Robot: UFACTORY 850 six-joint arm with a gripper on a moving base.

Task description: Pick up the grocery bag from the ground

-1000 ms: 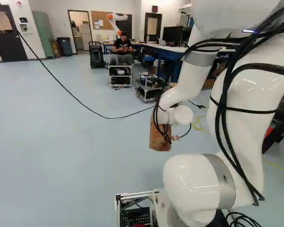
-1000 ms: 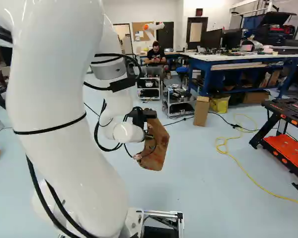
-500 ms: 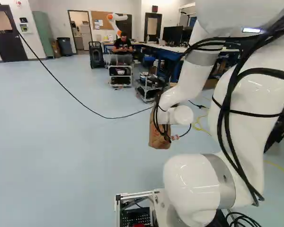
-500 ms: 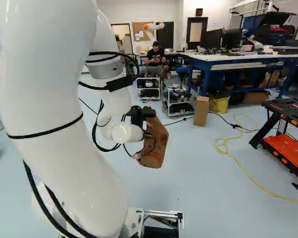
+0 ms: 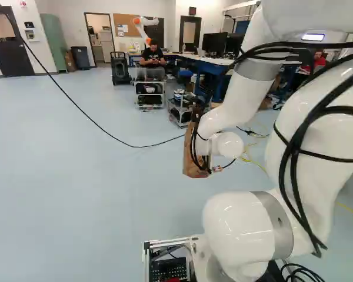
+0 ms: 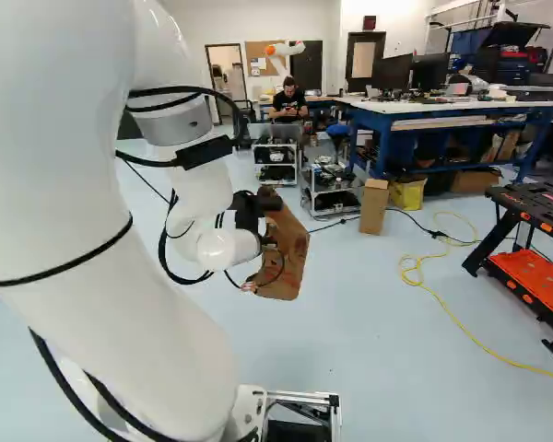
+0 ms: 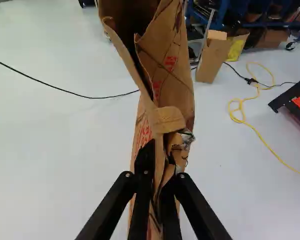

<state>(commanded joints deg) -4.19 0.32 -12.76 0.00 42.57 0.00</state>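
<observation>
Pale floor falling away beneath the grocery bag as the arm draws back

Pale, smooth floor (image 5: 94, 194) spreads under everything, with a black cable (image 5: 138, 147) trailing across it and a cardboard box (image 6: 373, 206) standing well beyond the work. Over it reaches the white arm (image 5: 238, 100). Its upper links have shifted over the last second against the lowest joint (image 5: 238, 229) at the foot of the base views, apparently drawing back toward the base.

With it has come the grocery bag (image 6: 284, 258), brown paper, hanging tilted beside the wrist. Its lower end sits higher in both base views than it did, and it looks to be off the ground. That suggests the pick itself is all but done, leaving only a little more lift or a steady hold.

Smallest, and what matters most, is the tool (image 7: 160, 177): its black fingers are closed in on crumpled paper from two sides, pinching a narrow fold of the bag. The rest hangs loose, so a quick swing could tear or slip that fold; a slow, even motion seems wise.
</observation>
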